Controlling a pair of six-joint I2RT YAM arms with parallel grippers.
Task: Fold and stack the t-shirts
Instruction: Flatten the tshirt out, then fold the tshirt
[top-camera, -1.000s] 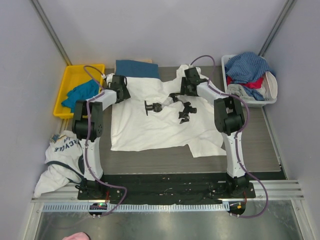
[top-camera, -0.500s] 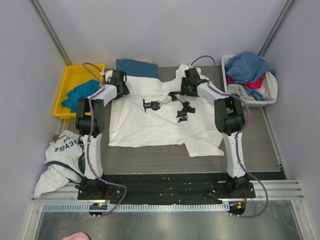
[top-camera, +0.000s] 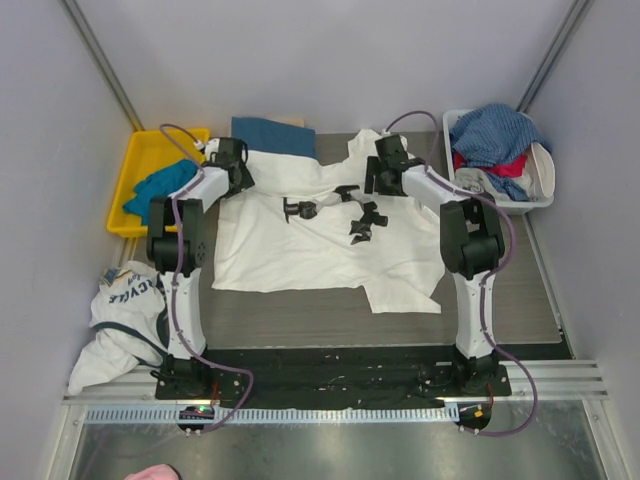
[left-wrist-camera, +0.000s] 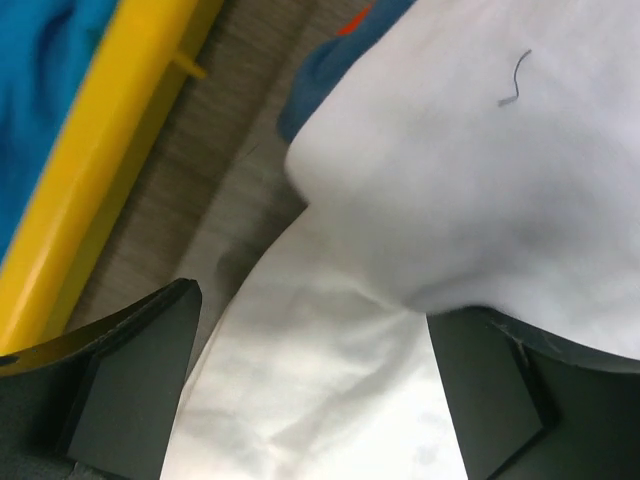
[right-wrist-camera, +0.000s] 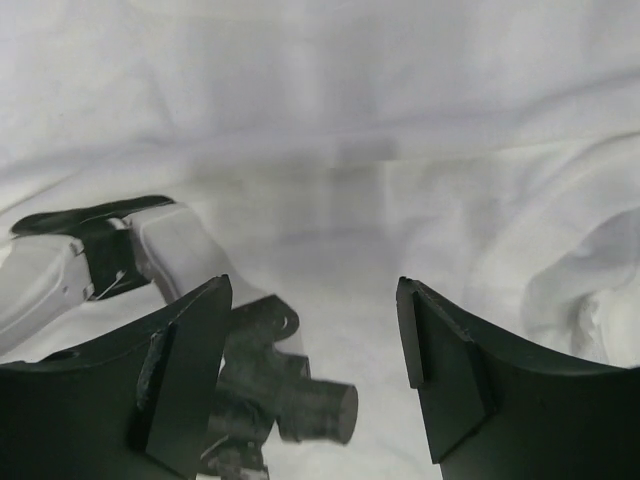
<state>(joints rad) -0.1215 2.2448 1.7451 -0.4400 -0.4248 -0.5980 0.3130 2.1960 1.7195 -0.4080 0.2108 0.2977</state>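
Top external view shows the white t-shirt (top-camera: 320, 245) spread limp on the counter (top-camera: 500, 290), with the dark blue t-shirt (top-camera: 275, 137) just behind its far edge. Left end effector (left-wrist-camera: 310, 390) and right end effector (right-wrist-camera: 315, 375) both stand spread, empty. Light, floppy cotton; pinch hems or shoulder corners.

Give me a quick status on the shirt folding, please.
Both end effectors, left and right, open over the white t-shirt. Shirt spread out, unfolded. Blue t-shirt beyond its far edge. Nothing obstructing.
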